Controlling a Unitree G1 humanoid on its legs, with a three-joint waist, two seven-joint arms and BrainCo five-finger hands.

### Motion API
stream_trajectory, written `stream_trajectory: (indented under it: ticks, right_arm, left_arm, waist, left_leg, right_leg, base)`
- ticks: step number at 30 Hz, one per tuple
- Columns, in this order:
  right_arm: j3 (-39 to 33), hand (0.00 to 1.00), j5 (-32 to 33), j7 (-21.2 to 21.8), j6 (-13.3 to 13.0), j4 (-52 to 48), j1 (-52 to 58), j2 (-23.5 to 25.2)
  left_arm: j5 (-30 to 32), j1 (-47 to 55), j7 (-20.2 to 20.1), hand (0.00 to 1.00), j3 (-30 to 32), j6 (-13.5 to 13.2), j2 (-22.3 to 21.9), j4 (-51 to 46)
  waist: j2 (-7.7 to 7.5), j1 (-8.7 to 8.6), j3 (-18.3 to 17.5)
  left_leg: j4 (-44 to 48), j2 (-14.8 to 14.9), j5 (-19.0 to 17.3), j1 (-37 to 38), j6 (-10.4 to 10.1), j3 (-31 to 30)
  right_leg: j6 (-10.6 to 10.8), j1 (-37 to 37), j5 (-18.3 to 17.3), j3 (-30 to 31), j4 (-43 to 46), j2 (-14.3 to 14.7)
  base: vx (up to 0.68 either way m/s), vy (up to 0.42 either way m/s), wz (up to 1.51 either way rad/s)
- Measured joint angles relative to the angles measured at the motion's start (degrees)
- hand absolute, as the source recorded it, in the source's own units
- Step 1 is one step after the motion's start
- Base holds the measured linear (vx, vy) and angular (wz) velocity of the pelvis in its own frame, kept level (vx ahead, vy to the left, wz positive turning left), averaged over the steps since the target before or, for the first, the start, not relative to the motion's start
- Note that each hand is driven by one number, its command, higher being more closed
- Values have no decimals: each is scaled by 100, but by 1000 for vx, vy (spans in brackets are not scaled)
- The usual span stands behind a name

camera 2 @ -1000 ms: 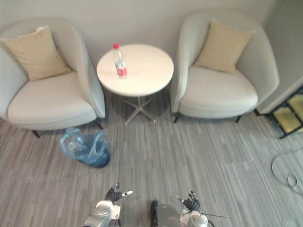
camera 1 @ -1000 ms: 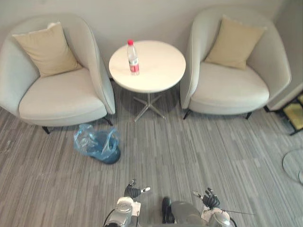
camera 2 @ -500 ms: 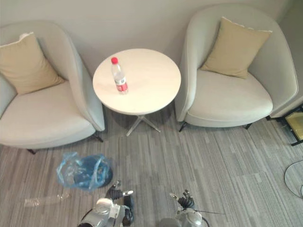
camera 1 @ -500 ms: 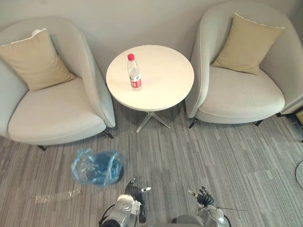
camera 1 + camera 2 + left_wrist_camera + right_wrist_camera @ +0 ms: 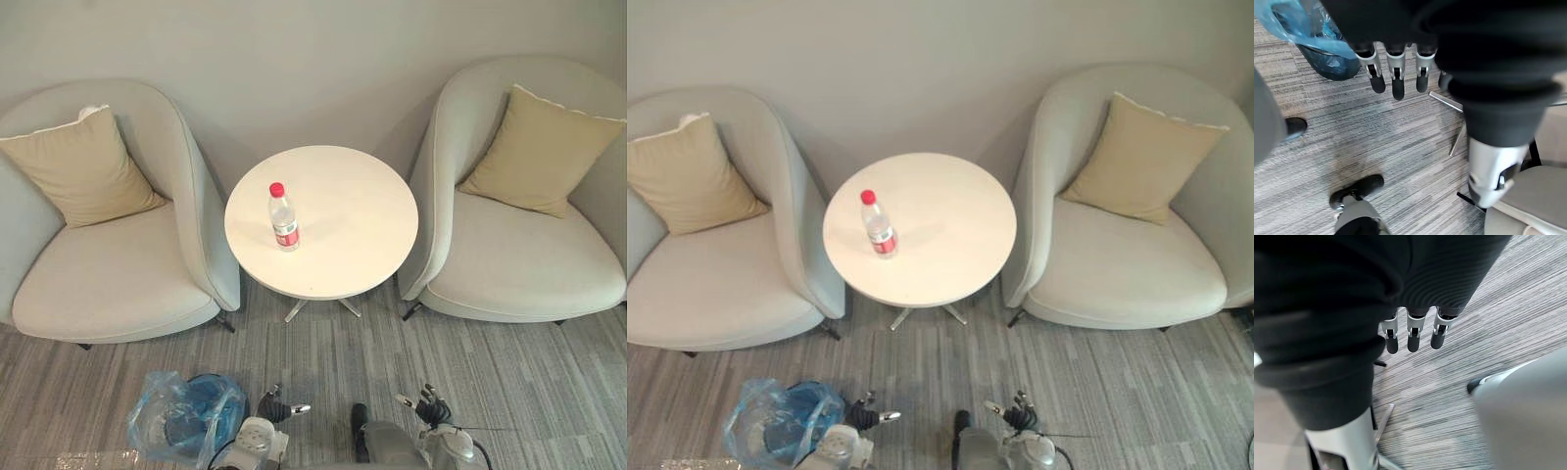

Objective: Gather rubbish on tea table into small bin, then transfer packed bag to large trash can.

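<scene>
While the camera has shifted, bottle (image 5: 284, 217) unmoved on tea table (image 5: 362, 230)

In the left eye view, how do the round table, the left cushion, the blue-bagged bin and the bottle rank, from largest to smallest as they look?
1. round table
2. left cushion
3. blue-bagged bin; it lies nearer the camera, so this place is less sure
4. bottle, clearly the smallest

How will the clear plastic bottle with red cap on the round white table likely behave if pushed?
The clear red-capped plastic bottle stands tall and narrow, so probably tips easily. Its round body would likely roll once down.
</scene>
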Motion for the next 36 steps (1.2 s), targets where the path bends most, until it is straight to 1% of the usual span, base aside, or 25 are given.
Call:
stream_trajectory:
  ticks: [1,2,3,4,5,6,7,8,9,10,11,12,14,16,18,20,21,23,24,27,28,29,32,36]
  right_arm:
    - [-11,0,-4,3,-6,-5,37,21]
    - [-4,0,-1,7,-9,-17,74,39]
    - [-1,0,1,6,-13,-30,115,61]
    - [-7,0,11,2,-12,-22,121,27]
    - [-16,0,36,3,-5,-20,111,20]
    - [-25,0,58,6,-5,-14,114,19]
    - [-47,0,90,6,-4,-12,130,21]
    - [-60,0,186,4,-5,-16,113,22]
    - [-61,0,202,6,-8,-27,118,13]
    - [-59,0,204,7,-12,-33,139,-31]
    - [-43,0,201,-4,13,2,118,-44]
    - [-41,0,197,-1,-1,-11,114,6]
    - [-42,0,185,-1,7,0,159,60]
    - [-44,0,161,-5,9,1,179,85]
    - [-42,0,154,-3,8,1,200,80]
    - [-32,0,150,-11,7,1,201,94]
    - [63,0,150,-54,-1,-14,199,100]
    - [93,0,148,-101,-3,-62,196,103]
    - [116,0,142,-166,0,-283,248,99]
    - [115,0,-102,-295,-14,-1226,515,36]
    - [108,0,-254,-374,-39,-1902,714,-30]
    - [106,0,-336,-405,-79,-2258,820,-74]
    - [30,0,-855,-470,-207,-3442,1189,-253]
    - [-95,0,-1266,-546,-310,-4141,1243,-251]
  left_arm:
    - [0,19,-2,0,145,-11,-23,-7]
    - [-1,54,1,0,285,-9,-82,-93]
    - [-2,115,4,0,357,-15,-79,-162]
    - [-3,187,4,0,396,-35,-109,-243]
    - [-4,187,1,0,399,-44,-116,-245]
    - [-8,175,5,0,399,-53,-106,-261]
    - [-9,167,5,0,391,-63,-102,-267]
    - [-9,165,6,0,357,-74,-100,-266]
    - [-9,169,4,0,305,-75,-100,-264]
    - [-9,177,4,0,246,-78,-111,-260]
    - [-10,161,7,0,211,-93,-88,-253]
    - [-10,164,9,0,210,-94,-37,-223]
    - [-9,148,8,0,92,-89,112,-186]
    - [-7,166,11,0,83,-83,162,-144]
    - [-8,169,11,0,48,-83,194,-93]
    - [-9,187,12,0,47,-82,240,-89]
    - [-10,235,14,0,51,-82,313,-71]
    - [-12,234,21,0,64,-82,327,-61]
    - [-12,239,28,0,81,-81,331,-57]
    - [-12,257,37,0,184,-81,330,-63]
    - [-12,293,68,0,272,-83,332,-99]
    - [-11,308,119,0,306,-84,335,-98]
    - [-8,336,144,0,343,-93,349,-107]
    - [-6,349,140,0,342,-99,350,-110]
  waist:
    - [-41,16,27]
    - [-64,43,35]
    - [-100,79,45]
    - [-19,120,48]
    - [4,121,51]
    - [0,150,51]
    - [-4,167,53]
    - [-2,167,54]
    - [25,168,41]
    - [100,169,43]
    - [91,222,31]
    - [-1,199,-18]
    - [-112,172,-43]
    - [-153,172,-75]
    - [-167,176,-117]
    - [-180,176,-128]
    - [-216,178,-182]
    - [-227,183,-189]
    - [-226,187,-190]
    - [-235,182,-195]
    - [-247,175,-210]
    - [-257,170,-228]
    - [-314,165,-276]
    - [-347,154,-297]
  left_leg:
    - [698,76,-8,-212,-42,18]
    - [1453,177,61,-505,-158,98]
    - [1927,298,88,-709,-199,250]
    - [2335,473,-39,-929,-154,494]
    - [2335,512,-238,-1084,-62,685]
    - [2101,465,-358,-1191,-48,796]
    - [1668,350,-375,-1255,-50,785]
    - [983,202,-311,-1267,-34,729]
    - [399,97,-120,-1254,-54,646]
    - [-181,33,355,-1225,-86,466]
    - [-286,-81,548,-1081,15,537]
    - [-414,-183,555,-1022,61,553]
    - [-537,-373,533,-923,159,562]
    - [-732,-530,574,-779,222,544]
    - [-868,-613,590,-665,246,529]
    - [-975,-636,592,-521,249,475]
    - [-994,-639,592,-502,248,465]
    - [-1005,-630,593,-502,247,462]
    - [-1035,-598,593,-502,246,458]
    - [-1060,-510,595,-507,243,459]
    - [-1104,-478,612,-507,218,460]
    - [-1153,-464,629,-503,198,458]
    - [-1243,-437,698,-537,165,454]
    - [-1376,-456,841,-548,195,437]
  right_leg:
    - [-16,250,-97,-48,-95,2]
    - [-48,391,-229,-96,-122,12]
    - [-43,454,-312,-106,-142,31]
    - [-52,582,-357,-101,-202,83]
    - [-51,624,-380,-58,-218,80]
    - [-29,624,-394,7,-218,42]
    - [17,614,-422,83,-195,-11]
    - [74,606,-480,158,-134,-69]
    - [134,603,-535,192,-78,-94]
    - [211,598,-632,268,22,-60]
    - [310,637,-658,461,110,-97]
    - [324,658,-670,535,50,-162]
    - [397,708,-721,542,-39,-331]
    - [447,798,-765,601,-90,-434]
    - [457,852,-791,670,-136,-487]
    - [457,1025,-791,666,-277,-496]
    - [451,1093,-792,663,-380,-486]
    - [447,1104,-789,669,-416,-458]
    - [430,1108,-779,673,-451,-426]
    - [360,1106,-732,735,-488,-338]
    - [345,1090,-720,781,-491,-302]
    - [341,1068,-717,799,-499,-281]
    - [312,983,-685,807,-541,-250]
    - [306,963,-636,813,-591,-260]
  base:
    - [104,-162,52]
    - [51,-106,30]
    - [61,-68,14]
    - [82,-20,3]
    - [106,11,-8]
    - [83,47,-24]
    - [95,100,-39]
    - [119,156,-37]
    - [135,185,-31]
    - [171,193,-35]
    - [210,173,-24]
    - [222,160,-11]
    - [243,159,10]
    - [222,105,14]
    - [184,53,12]
    - [178,-6,7]
    - [128,-33,1]
    - [88,-38,-1]
    - [62,-59,-1]
    - [44,-71,-9]
    - [27,-57,-12]
    - [23,-56,-9]
    - [-5,-40,-3]
    - [-21,-7,-1]
